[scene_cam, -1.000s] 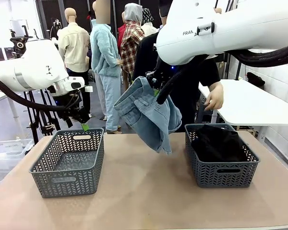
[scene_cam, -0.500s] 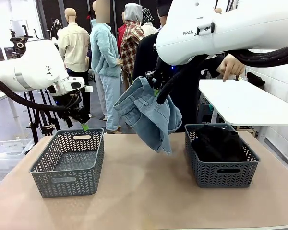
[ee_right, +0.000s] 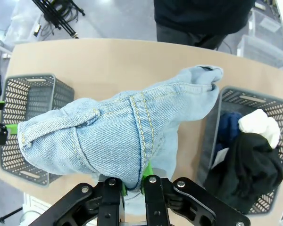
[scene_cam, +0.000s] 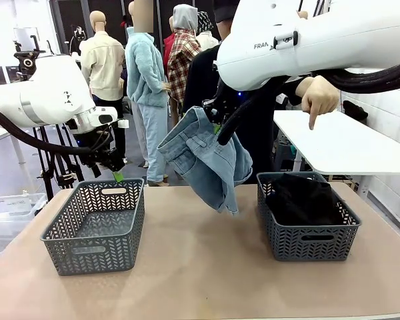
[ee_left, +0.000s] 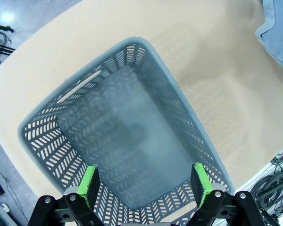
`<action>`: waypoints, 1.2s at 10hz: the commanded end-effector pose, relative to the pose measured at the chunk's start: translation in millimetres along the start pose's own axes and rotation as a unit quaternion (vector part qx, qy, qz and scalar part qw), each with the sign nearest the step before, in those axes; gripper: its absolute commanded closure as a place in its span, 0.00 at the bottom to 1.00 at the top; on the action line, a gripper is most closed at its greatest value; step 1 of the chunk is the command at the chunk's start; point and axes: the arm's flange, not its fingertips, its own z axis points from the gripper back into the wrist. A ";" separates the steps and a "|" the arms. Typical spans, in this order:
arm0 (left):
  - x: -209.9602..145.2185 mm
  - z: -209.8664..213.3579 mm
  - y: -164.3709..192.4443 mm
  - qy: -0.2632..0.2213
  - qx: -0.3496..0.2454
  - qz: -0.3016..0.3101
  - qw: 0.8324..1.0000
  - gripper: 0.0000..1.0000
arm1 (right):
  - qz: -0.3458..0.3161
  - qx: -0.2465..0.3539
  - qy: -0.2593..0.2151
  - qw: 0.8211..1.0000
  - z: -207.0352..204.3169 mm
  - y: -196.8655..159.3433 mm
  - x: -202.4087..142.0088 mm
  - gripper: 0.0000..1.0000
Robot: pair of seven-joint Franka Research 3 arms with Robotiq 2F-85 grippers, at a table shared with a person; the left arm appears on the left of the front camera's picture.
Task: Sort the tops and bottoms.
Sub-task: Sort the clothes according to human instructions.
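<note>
Two baskets sit on the table (scene_cam: 200,267), well apart: an empty one (scene_cam: 97,227) on my left and a full one (scene_cam: 307,223) on my right. My right gripper (ee_right: 134,181) is clamped on the pale jeans (scene_cam: 207,160), which hang in the air above the table between the baskets, legs drooping toward the tabletop without touching it. My left gripper (ee_left: 144,181) hovers over the empty basket with its jaws spread wide and nothing between them. In the full basket, from my right wrist, I see a black top (ee_right: 247,172), a white top (ee_right: 259,127) lying on it, and a patch of dark jeans (ee_right: 228,125) beside them. Across the table a person's hand (scene_cam: 318,97) points a finger downward.
</note>
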 end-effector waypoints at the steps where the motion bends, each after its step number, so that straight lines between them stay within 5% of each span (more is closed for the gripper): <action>1: 0.2 1.2 1.1 -0.003 -0.005 0.003 1.000 0.00 | -0.004 0.001 -0.003 1.000 3.4 -0.5 1.7 1.00; 5: 0.2 1.2 1.1 -0.003 -0.005 0.003 1.000 0.00 | 0.000 0.000 0.000 1.000 0.0 0.1 0.0 1.00; 9: 0.2 1.2 1.1 -0.003 -0.005 0.003 1.000 0.00 | -0.040 0.002 -0.086 0.995 121.6 -54.2 38.1 1.00; 12: 0.2 1.2 1.1 -0.003 -0.005 0.003 1.000 0.00 | -0.066 -0.013 -0.064 0.996 148.4 -100.1 25.7 1.00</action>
